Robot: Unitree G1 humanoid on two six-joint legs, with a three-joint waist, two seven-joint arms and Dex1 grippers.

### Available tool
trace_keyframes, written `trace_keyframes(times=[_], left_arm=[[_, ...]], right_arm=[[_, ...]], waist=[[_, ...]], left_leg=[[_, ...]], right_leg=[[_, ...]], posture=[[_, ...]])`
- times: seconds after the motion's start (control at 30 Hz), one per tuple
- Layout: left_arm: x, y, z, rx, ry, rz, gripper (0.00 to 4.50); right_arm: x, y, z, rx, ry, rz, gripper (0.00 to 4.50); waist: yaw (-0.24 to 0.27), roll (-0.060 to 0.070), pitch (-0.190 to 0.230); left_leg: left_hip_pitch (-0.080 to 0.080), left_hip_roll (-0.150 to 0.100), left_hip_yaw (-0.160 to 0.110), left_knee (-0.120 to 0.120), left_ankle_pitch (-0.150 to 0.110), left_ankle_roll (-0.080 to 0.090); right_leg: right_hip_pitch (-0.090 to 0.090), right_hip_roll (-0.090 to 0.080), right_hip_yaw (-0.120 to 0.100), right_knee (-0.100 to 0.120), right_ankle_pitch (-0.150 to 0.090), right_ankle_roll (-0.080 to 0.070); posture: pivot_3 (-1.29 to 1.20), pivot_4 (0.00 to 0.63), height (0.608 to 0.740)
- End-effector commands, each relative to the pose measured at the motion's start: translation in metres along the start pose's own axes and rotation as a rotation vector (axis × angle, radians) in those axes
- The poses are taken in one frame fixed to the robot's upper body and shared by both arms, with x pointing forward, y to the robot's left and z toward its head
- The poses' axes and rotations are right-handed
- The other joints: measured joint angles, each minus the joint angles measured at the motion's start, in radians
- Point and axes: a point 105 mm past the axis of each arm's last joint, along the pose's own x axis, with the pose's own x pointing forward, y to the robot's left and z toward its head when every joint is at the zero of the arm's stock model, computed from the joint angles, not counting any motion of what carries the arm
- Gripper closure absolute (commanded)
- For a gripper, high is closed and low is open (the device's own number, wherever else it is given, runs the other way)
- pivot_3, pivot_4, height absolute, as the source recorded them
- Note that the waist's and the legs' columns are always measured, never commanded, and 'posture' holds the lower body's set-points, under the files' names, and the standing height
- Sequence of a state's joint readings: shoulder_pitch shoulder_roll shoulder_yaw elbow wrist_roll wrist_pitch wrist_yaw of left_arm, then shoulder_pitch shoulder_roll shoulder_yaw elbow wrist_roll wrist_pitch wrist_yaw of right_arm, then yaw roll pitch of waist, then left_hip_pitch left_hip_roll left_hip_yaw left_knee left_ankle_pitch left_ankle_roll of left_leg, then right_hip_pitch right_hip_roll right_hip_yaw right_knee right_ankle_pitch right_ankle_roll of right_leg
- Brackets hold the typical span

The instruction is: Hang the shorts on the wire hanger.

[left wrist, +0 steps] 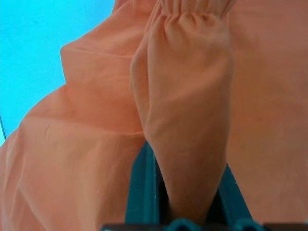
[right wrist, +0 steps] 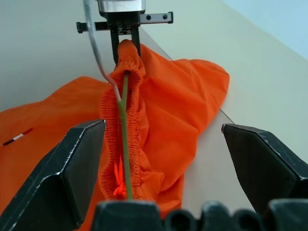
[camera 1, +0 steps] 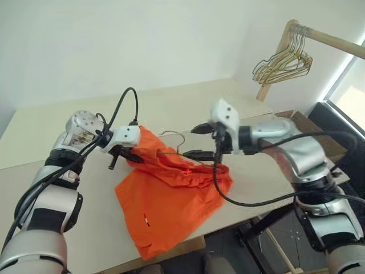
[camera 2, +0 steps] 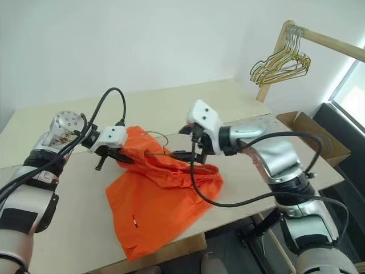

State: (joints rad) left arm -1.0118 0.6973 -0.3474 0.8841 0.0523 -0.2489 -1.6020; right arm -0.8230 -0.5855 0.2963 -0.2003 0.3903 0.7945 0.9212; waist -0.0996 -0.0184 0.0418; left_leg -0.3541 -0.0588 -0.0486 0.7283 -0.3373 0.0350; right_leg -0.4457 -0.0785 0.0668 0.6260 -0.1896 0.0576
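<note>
Orange shorts point(camera 1: 171, 197): on table point(camera 1: 34, 188), waistband end pinched and lifted by left gripper point(camera 1: 126, 154) (keeps band taut for threading). Wire hanger point(right wrist: 124, 144): partly inside waistband. Right gripper point(camera 1: 201, 141): jaws wide apart, empty, just above.

The thin fabric shorts point(camera 1: 171, 205) at centre frame are bright orange, plain but for a small white mark with red and black near the lower left. A thin olive-green wire hanger point(right wrist: 124, 144) runs through their gathered waistband. The flat surface point(camera 1: 68, 228) is pale beige. At upper right, bunched wire hangers point(camera 1: 283, 61) are pale gold and grey.
</note>
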Motion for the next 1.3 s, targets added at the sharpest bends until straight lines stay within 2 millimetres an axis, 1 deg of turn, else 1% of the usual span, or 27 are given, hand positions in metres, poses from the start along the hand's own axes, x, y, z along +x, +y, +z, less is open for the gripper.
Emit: trace_keyframes(times=[0.03, 0.2, 0.4, 0.5, 0.53, 0.57, 0.6, 0.67, 0.7, 0.8, 0.87, 1.0, 1.07, 1.1, 1.13, 1.17, 1.2, 1.27, 1.3], left_arm=[[-0.015, 0.012, 0.008, 0.061, 0.030, 0.058, 4.50], [-0.019, 0.018, 0.001, 0.092, 0.114, 0.092, 4.50], [-0.022, 0.023, 0.005, 0.109, 0.124, 0.101, 4.50], [-0.022, 0.023, 0.009, 0.114, 0.107, 0.098, 4.50], [-0.022, 0.024, 0.010, 0.115, 0.103, 0.098, 4.50], [-0.022, 0.024, 0.010, 0.115, 0.102, 0.097, 4.50], [-0.022, 0.024, 0.010, 0.116, 0.103, 0.097, 4.50], [-0.023, 0.023, 0.010, 0.116, 0.101, 0.095, 4.50], [-0.023, 0.022, 0.010, 0.116, 0.101, 0.093, 4.50], [-0.024, 0.022, 0.009, 0.114, 0.100, 0.093, 4.50], [-0.024, 0.022, 0.009, 0.113, 0.100, 0.096, 4.50], [-0.025, 0.022, 0.009, 0.118, 0.089, 0.105, 4.50], [-0.027, 0.021, 0.011, 0.107, 0.061, 0.105, 3.87], [-0.028, 0.022, 0.013, 0.100, 0.044, 0.106, 3.65], [-0.029, 0.022, 0.015, 0.094, 0.032, 0.109, 3.29], [-0.031, 0.023, 0.016, 0.088, 0.027, 0.117, 3.05], [-0.033, 0.024, 0.016, 0.087, 0.025, 0.124, 2.70], [-0.037, 0.027, 0.017, 0.074, 0.021, 0.146, 2.14], [-0.039, 0.028, 0.017, 0.067, 0.019, 0.158, 1.72]], right_arm=[[0.007, -0.003, 0.005, -0.029, 0.014, -0.011, 0.03], [0.021, 0.004, 0.008, -0.023, 0.001, 0.028, 0.03], [0.039, 0.006, 0.002, -0.015, 0.035, 0.044, 0.03], [0.048, 0.009, 0.000, -0.026, 0.054, 0.060, 0.61], [0.050, 0.009, 0.000, -0.022, 0.054, 0.059, 0.92], [0.052, 0.008, 0.000, -0.016, 0.051, 0.057, 1.27], [0.053, 0.007, 0.001, -0.009, 0.048, 0.055, 1.75], [0.054, 0.006, 0.002, 0.000, 0.048, 0.055, 2.29], [0.054, 0.006, 0.001, 0.001, 0.052, 0.058, 2.73], [0.054, 0.006, 0.001, -0.001, 0.060, 0.066, 3.84], [0.052, 0.005, 0.000, -0.007, 0.060, 0.076, 4.47], [0.048, 0.005, 0.002, -0.018, 0.055, 0.089, 4.47], [0.047, 0.004, 0.003, -0.036, 0.045, 0.094, 4.50], [0.046, 0.005, 0.003, -0.048, 0.037, 0.096, 4.50], [0.045, 0.005, 0.004, -0.052, 0.033, 0.099, 4.50], [0.045, 0.005, 0.004, -0.056, 0.027, 0.105, 4.50], [0.044, 0.006, 0.005, -0.059, 0.022, 0.111, 4.50], [0.044, 0.006, 0.006, -0.063, 0.016, 0.115, 4.50], [0.044, 0.006, 0.006, -0.065, 0.015, 0.116, 4.50]], waist=[[0.000, 0.000, 0.000], [-0.004, 0.000, 0.000], [-0.018, 0.000, 0.000], [-0.027, 0.000, 0.000], [-0.029, 0.000, 0.000], [-0.032, 0.000, 0.000], [-0.035, 0.000, 0.000], [-0.040, 0.000, 0.000], [-0.042, 0.000, 0.000], [-0.048, 0.000, 0.000], [-0.050, 0.000, 0.000], [-0.053, 0.000, 0.000], [-0.053, 0.000, 0.000], [-0.053, 0.000, 0.000], [-0.053, 0.000, 0.000], [-0.053, 0.000, 0.000], [-0.053, 0.000, 0.000], [-0.053, 0.000, 0.000], [-0.053, 0.000, 0.000]], left_leg=[[0.000, 0.000, 0.000, 0.000, 0.000, 0.000], [-0.001, 0.000, 0.000, 0.000, 0.001, -0.002], [-0.001, 0.000, 0.000, 0.000, 0.001, -0.002], [-0.002, -0.001, 0.000, 0.000, 0.001, -0.002], [-0.002, -0.001, 0.000, 0.000, 0.001, -0.002], [-0.004, -0.001, 0.000, 0.000, 0.001, -0.002], [-0.005, -0.001, 0.000, 0.000, 0.002, -0.003], [-0.006, 0.000, 0.000, 0.000, 0.002, -0.004], [-0.006, 0.000, 0.000, 0.000, 0.002, -0.004], [-0.006, -0.001, 0.000, 0.000, 0.002, -0.004], [-0.006, -0.001, 0.000, 0.000, 0.002, -0.004], [-0.007, -0.001, -0.001, 0.000, 0.003, -0.004], [-0.007, -0.001, -0.001, 0.000, 0.003, -0.004], [-0.007, -0.001, -0.001, 0.000, 0.003, -0.004], [-0.007, -0.001, -0.001, 0.000, 0.003, -0.004], [-0.007, -0.001, -0.001, 0.000, 0.003, -0.004], [-0.007, -0.001, -0.001, 0.000, 0.003, -0.004], [-0.007, -0.001, -0.001, 0.000, 0.003, -0.004], [-0.007, -0.001, -0.001, 0.000, 0.003, -0.004]], right_leg=[[0.000, 0.000, 0.000, 0.000, 0.000, 0.000], [-0.002, 0.000, 0.000, 0.002, 0.000, 0.000], [-0.003, 0.000, 0.000, 0.004, 0.000, 0.000], [-0.005, 0.000, 0.000, 0.004, 0.000, 0.000], [-0.006, 0.000, 0.000, 0.004, 0.000, 0.000], [-0.008, 0.000, 0.000, 0.005, 0.000, 0.000], [-0.010, 0.000, 0.000, 0.006, 0.000, -0.001], [-0.011, 0.000, 0.000, 0.006, 0.000, -0.001], [-0.011, 0.000, 0.000, 0.006, 0.000, -0.001], [-0.011, -0.001, 0.000, 0.006, 0.000, -0.001], [-0.011, -0.001, 0.000, 0.006, 0.000, -0.001], [-0.012, 0.000, 0.000, 0.006, 0.000, -0.001], [-0.012, 0.000, 0.000, 0.006, 0.000, -0.001], [-0.012, 0.000, 0.000, 0.006, 0.000, -0.001], [-0.012, 0.000, 0.000, 0.006, 0.000, -0.001], [-0.012, 0.000, 0.000, 0.006, 0.000, -0.001], [-0.012, 0.000, 0.000, 0.006, 0.000, -0.001], [-0.012, 0.000, 0.000, 0.006, 0.000, -0.001], [-0.012, 0.000, 0.000, 0.006, 0.000, -0.001]], posture=[[-0.10, 0.000, 0.740], [-0.09, 0.000, 0.740], [-0.09, 0.000, 0.740], [-0.09, 0.000, 0.740], [-0.09, 0.000, 0.740], [-0.09, 0.000, 0.740], [-0.09, 0.000, 0.740], [-0.08, 0.000, 0.740], [-0.08, 0.000, 0.740], [-0.08, 0.000, 0.740], [-0.08, 0.000, 0.740], [-0.07, 0.000, 0.740], [-0.07, 0.000, 0.740], [-0.07, 0.000, 0.740], [-0.07, 0.000, 0.740], [-0.07, 0.000, 0.740], [-0.06, 0.000, 0.740], [-0.06, 0.000, 0.740], [-0.06, 0.000, 0.740]])
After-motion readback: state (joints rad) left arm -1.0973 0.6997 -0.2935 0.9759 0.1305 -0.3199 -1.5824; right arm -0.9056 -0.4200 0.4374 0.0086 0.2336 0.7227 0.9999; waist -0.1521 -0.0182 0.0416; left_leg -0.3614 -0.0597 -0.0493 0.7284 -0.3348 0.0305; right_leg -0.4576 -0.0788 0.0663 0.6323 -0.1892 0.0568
